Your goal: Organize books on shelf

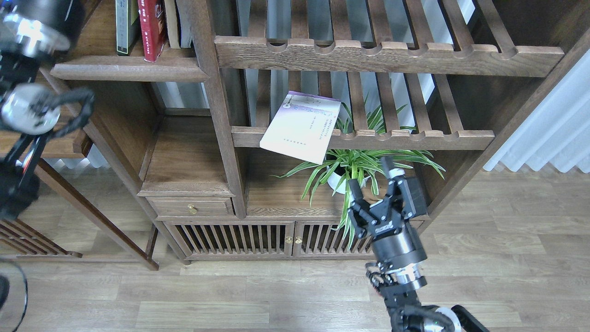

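Nearest, the right gripper (pixel 371 177) hangs with fingers apart and empty, low before the potted plant (pixel 350 170); the lavender-white paperback (pixel 302 127) lies up and left of it, farther in, tilted on the slatted rack (pixel 415 137), its long axis running near-left to far-right; the right arm is nearer; farther left, the shelf (pixel 129 69) holds the red paperback (pixel 150 27) upright; the left gripper is open.
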Controlling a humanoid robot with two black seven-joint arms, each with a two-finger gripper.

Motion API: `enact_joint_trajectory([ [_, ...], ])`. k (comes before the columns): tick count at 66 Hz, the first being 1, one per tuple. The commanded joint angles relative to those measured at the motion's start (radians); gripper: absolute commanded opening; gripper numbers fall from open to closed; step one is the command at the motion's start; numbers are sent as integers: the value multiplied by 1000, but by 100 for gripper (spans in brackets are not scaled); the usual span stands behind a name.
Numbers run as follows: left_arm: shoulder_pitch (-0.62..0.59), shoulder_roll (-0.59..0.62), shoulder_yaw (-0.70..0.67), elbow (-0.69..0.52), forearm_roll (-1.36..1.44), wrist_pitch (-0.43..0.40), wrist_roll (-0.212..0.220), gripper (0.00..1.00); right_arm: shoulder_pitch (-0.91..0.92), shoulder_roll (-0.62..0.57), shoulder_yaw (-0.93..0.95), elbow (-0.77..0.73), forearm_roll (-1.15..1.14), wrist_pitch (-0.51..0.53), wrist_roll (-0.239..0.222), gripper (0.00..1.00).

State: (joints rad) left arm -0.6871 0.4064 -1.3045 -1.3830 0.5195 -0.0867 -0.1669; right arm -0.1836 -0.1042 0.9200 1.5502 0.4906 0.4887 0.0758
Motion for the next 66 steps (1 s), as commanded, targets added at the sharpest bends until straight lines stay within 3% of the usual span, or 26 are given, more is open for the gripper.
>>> enact_joint_trajectory([
  [1, 57, -4, -36, -1, -3, -70, 36, 99, 0, 14, -53, -4, -40, 0, 1, 100],
  [8, 103, -9, -67, 1, -21, -221, 61, 100, 13, 26, -90, -13, -93, 0, 1, 100],
  [9, 151, -9, -78, 2, -45, -339, 69, 100, 32, 43, -105, -21, -130, 0, -1, 100],
  [12, 181, -9, -88, 6, -71, -402, 78, 100, 53, 58, -107, -28, -150, 0, 1, 100],
  [24, 322, -9, -108, 13, -209, -402, 165, 100, 128, 100, -116, -59, -220, 0, -1, 100],
  [29, 392, -9, -119, 21, -260, -402, 182, 100, 157, 104, -122, -91, -248, -7, 1, 100],
  [36, 472, -9, -137, 52, -308, -402, 182, 100, 176, 104, -121, -140, -270, -24, 1, 100],
  [50, 560, -9, -177, 136, -464, -402, 175, 100, 190, 104, -188, -232, -276, -168, 2, 100],
  [54, 575, -11, -177, 212, -509, -402, 175, 100, 193, 104, -216, -272, -276, -180, 2, 100],
  [55, 580, -12, -177, 279, -527, -402, 175, 100, 199, 104, -222, -300, -276, -185, 2, 100],
  [66, 590, -18, -171, 426, -556, -402, 165, 100, 268, 104, -248, -340, -276, -260, 2, 100],
])
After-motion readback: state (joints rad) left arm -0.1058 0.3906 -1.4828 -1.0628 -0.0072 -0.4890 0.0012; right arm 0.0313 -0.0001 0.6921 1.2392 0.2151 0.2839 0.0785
